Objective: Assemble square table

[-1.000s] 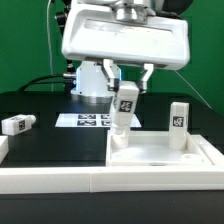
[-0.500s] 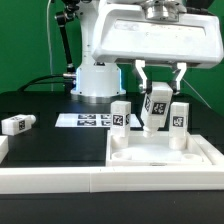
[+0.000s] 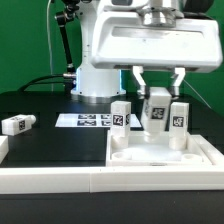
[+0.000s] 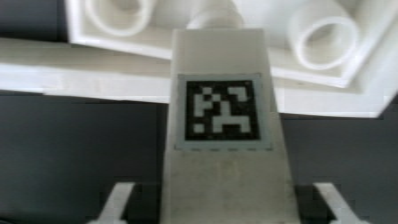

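The square table's white slab [image 3: 165, 158] lies at the exterior view's right, with round sockets [image 4: 331, 44] in its corners. Two white tagged legs stand upright on it, one at the back left [image 3: 120, 116] and one at the back right [image 3: 179, 122]. My gripper [image 3: 157, 97] is shut on a third leg [image 3: 156, 114], held tilted between those two, its lower end just over the slab's back part. In the wrist view this leg [image 4: 222, 110] fills the middle between my fingers [image 4: 118, 200]. A further leg [image 3: 18, 124] lies loose on the black table at the left.
The marker board [image 3: 88, 120] lies flat behind the slab, near the arm's white base [image 3: 95, 82]. A long white rail [image 3: 50, 180] runs along the front edge. A white block edge [image 3: 3, 148] shows at the far left.
The gripper has carried the held leg toward the exterior view's right, uncovering the back left standing leg. In the last half second it sank slightly.
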Robot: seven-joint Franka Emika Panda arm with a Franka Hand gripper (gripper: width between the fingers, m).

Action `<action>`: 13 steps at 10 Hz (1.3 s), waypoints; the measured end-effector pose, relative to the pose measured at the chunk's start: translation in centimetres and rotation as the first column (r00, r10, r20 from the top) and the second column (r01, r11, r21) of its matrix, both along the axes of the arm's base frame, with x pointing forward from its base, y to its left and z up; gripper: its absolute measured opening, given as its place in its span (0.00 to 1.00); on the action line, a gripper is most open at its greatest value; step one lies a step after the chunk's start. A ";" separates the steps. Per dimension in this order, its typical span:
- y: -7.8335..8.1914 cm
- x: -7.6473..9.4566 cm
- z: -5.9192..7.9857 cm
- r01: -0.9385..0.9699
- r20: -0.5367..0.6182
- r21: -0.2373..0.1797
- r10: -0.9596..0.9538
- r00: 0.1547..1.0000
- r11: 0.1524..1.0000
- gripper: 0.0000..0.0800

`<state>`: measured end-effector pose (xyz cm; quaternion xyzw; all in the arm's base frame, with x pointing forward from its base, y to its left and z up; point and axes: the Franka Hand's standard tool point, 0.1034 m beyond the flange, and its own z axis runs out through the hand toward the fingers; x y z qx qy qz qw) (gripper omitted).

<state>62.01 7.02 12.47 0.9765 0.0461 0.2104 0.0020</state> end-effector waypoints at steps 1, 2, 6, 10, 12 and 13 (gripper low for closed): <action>0.8 0.4 0.2 0.007 0.008 0.014 -0.007 1.000 1.000 0.36; 1.3 0.6 0.3 0.011 0.032 0.020 -0.012 0.999 1.000 0.36; 1.1 0.5 -0.1 0.017 0.107 0.015 -0.019 0.994 1.000 0.36; 3.2 0.8 -0.3 -0.001 0.141 0.021 -0.002 0.990 1.000 0.36; 3.2 0.7 -0.6 -0.007 0.187 0.013 0.005 0.982 1.000 0.36; 3.1 0.9 -0.4 -0.007 0.196 0.014 0.004 0.981 1.000 0.36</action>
